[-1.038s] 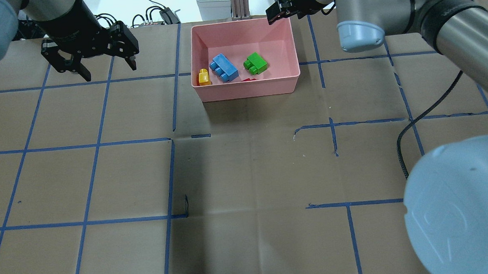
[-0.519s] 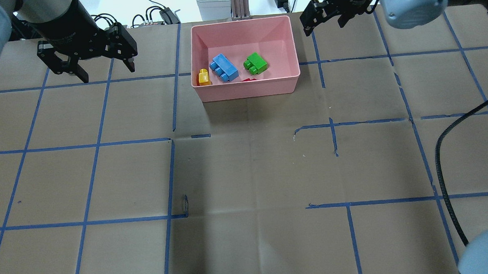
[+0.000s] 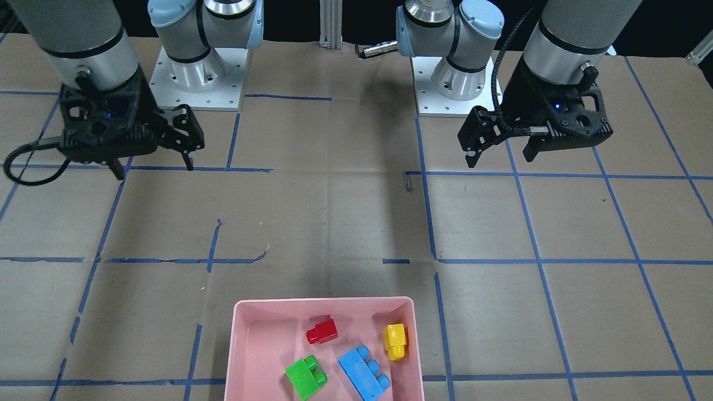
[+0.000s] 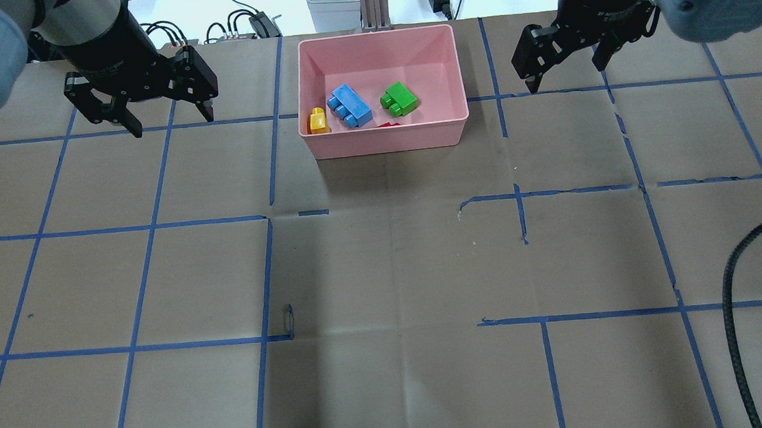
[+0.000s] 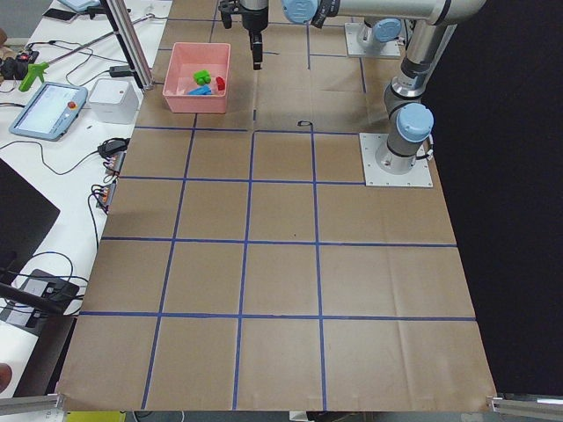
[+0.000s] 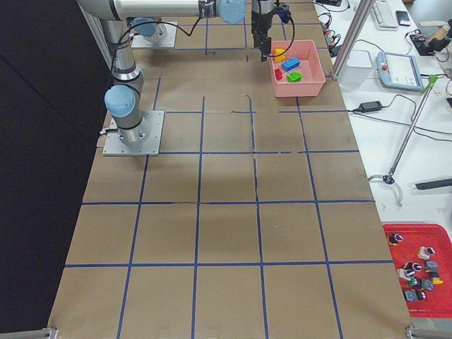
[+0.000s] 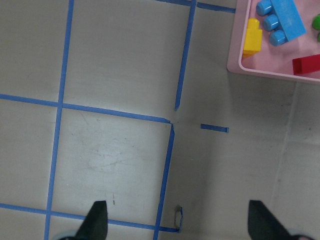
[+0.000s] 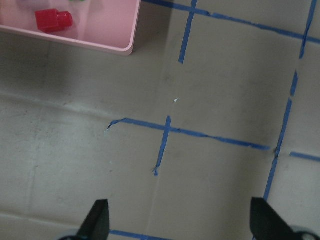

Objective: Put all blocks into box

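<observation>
Silver arms [image 3: 83, 39] have pale-blue joint caps [image 3: 482, 16], black left claw [image 4: 172, 123], right claw [image 4: 568, 77]

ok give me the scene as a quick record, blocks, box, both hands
box: pink tray
in box: green block, red block, blue block, yellow block
left hand: open, empty, on robot's left of box
right hand: open, empty, on robot's right of box
task state: all four blocks inside

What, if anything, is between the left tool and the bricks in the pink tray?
Nothing visible. Only brown paper-covered table lies between the open left tool and the shallow pink plastic tray holding the studded plastic yellow brick, blue brick, green brick and red brick.
</observation>
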{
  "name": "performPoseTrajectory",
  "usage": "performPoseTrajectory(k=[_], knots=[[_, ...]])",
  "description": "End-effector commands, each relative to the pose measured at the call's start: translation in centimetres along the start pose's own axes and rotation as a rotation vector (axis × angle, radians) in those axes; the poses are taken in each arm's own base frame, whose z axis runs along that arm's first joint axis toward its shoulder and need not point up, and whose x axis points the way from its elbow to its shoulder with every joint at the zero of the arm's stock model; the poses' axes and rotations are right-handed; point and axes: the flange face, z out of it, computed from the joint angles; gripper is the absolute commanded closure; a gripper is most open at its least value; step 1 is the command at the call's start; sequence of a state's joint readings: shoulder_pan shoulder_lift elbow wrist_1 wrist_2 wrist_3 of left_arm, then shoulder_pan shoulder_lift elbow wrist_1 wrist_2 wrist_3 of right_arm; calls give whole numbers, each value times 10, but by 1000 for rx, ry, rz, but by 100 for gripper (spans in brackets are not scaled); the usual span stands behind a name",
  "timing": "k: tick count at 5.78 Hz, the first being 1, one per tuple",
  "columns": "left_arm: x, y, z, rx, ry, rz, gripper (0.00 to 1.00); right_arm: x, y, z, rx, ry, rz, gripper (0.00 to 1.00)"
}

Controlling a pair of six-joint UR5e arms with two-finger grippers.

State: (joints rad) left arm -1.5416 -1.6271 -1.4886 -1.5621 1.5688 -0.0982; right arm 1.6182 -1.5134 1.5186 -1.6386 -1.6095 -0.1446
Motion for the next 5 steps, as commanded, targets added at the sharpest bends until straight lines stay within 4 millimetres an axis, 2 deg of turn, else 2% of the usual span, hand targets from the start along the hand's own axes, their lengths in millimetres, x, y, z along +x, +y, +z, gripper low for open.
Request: performPoseTrajectory(k=[1, 2, 3, 5], knots=[[0, -3, 3, 2, 0, 46, 1, -40, 86, 30, -61, -4, 122, 0], [-1, -3, 2, 2, 0, 46, 1, -44, 117, 41, -77, -7, 122, 0], [-1, -1, 1, 1, 1, 45, 1, -43, 127, 43, -80, -11, 115, 0], [-1, -1, 2, -5, 1, 46, 1, -40, 126, 43, -79, -2, 118, 0]])
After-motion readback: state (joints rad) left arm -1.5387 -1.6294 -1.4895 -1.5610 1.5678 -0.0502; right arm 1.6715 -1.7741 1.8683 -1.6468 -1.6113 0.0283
